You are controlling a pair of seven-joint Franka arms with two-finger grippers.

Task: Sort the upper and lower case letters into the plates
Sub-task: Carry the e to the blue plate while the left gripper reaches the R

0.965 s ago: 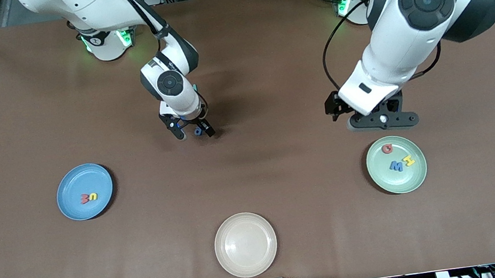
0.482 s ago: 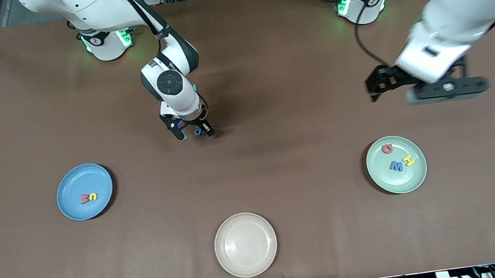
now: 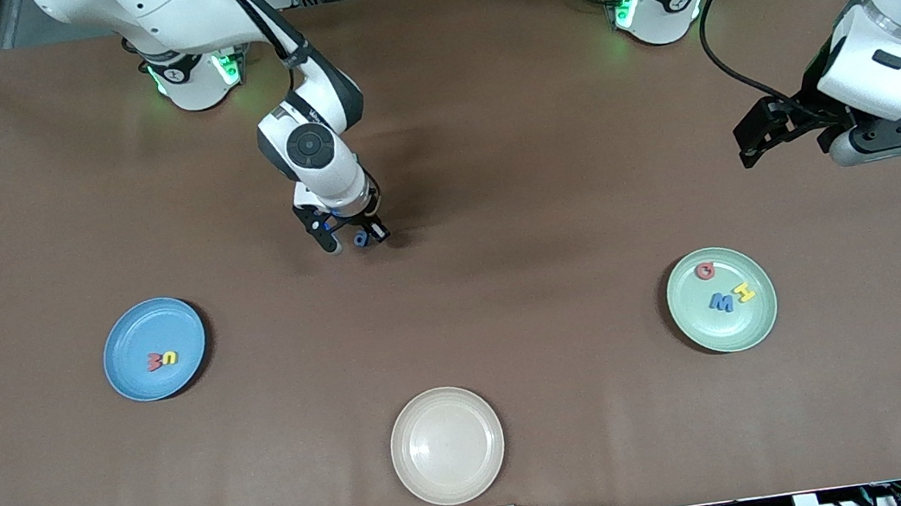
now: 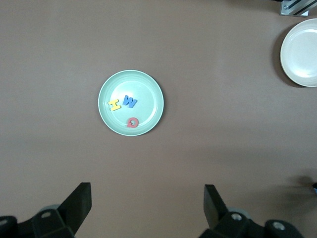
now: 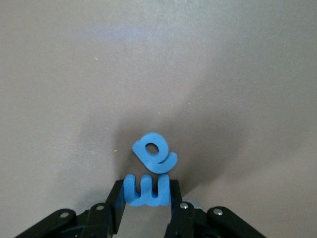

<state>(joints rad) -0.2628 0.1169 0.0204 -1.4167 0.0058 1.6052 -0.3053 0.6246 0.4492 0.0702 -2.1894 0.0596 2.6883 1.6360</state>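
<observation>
**Right gripper.** The right gripper [image 3: 353,238] is down at the brown table covering [image 3: 489,152], at about ten o'clock from the table's centre in the front view. Its fingers are closed on a small chunky blue letter [image 5: 147,191] that reads as a w or an m. A second chunky blue letter, a lower-case e [image 5: 153,152], lies flat on the table, touching the gripped one or very nearly so.

**Left gripper.** The left gripper [image 4: 147,198] hangs with its fingers wide apart and holds nothing. It is over the table at about two o'clock, and that arm has just moved up and aside.

**Plates.**
- The round sky-blue plate [image 3: 151,327] at eight o'clock carries one red and one yellow letter.
- The round pale mint plate [image 3: 739,328] at four o'clock carries one red, one blue and one yellow letter.
- A round cream plate [image 3: 447,445] sits at six o'clock.

**Risks noted.**
1. A lift could drag or flick the e, because the two letters sit so close together.
2. The grip falls only at the fingertips on a tiny piece, so the piece may twist or drop during the carry.
3. The held shape is ambiguous, and its case could be misjudged, which would send it to the wrong plate.
</observation>
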